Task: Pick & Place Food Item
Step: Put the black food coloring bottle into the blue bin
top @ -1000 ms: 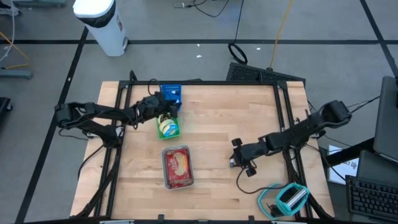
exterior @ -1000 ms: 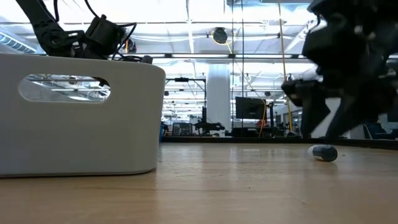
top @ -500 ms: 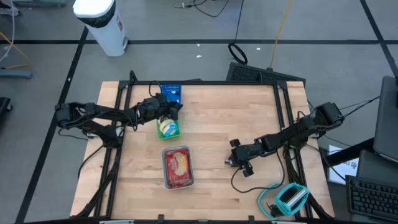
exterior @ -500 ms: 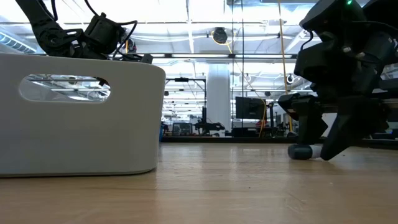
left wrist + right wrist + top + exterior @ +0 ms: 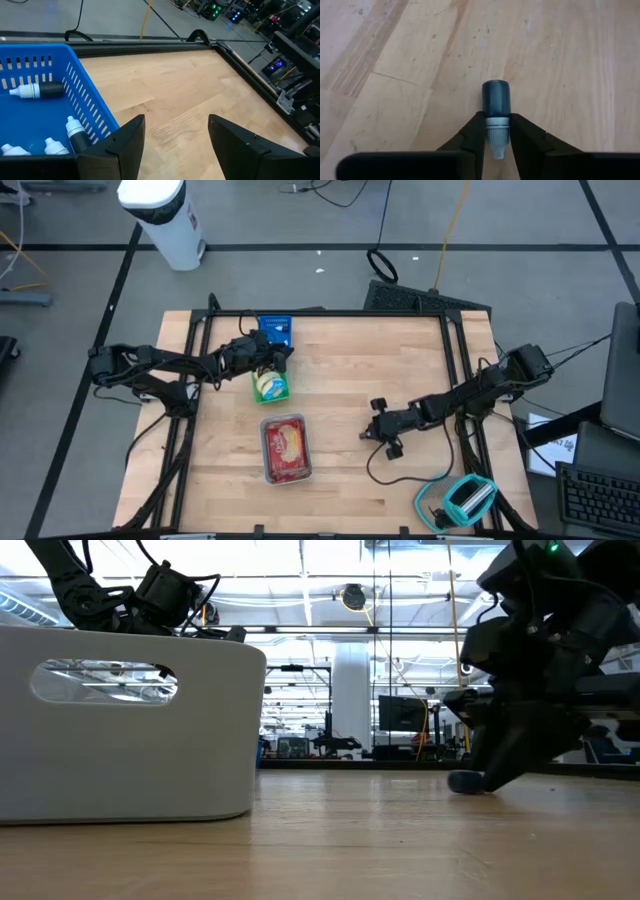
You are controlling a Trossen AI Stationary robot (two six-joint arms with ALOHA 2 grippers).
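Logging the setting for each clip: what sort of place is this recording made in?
Most likely a large robotics lab or workshop hall. The wooden table stands in a black frame on a grey floor marked with tape lines, cables trail across that floor, and the low view shows a long hall with ceiling lights.

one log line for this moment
right gripper: shut on small bottle, on table | left gripper: open, beside blue basket

A white cylinder (image 5: 160, 220) is standing on the floor (image 5: 300, 220) beyond the bench's (image 5: 340, 370) far left corner. A black cable loop (image 5: 381, 264) is lying past its far edge. A teal object (image 5: 468, 498) is sitting on the bench at its near right corner, with a keyboard (image 5: 598, 498) lying further right.
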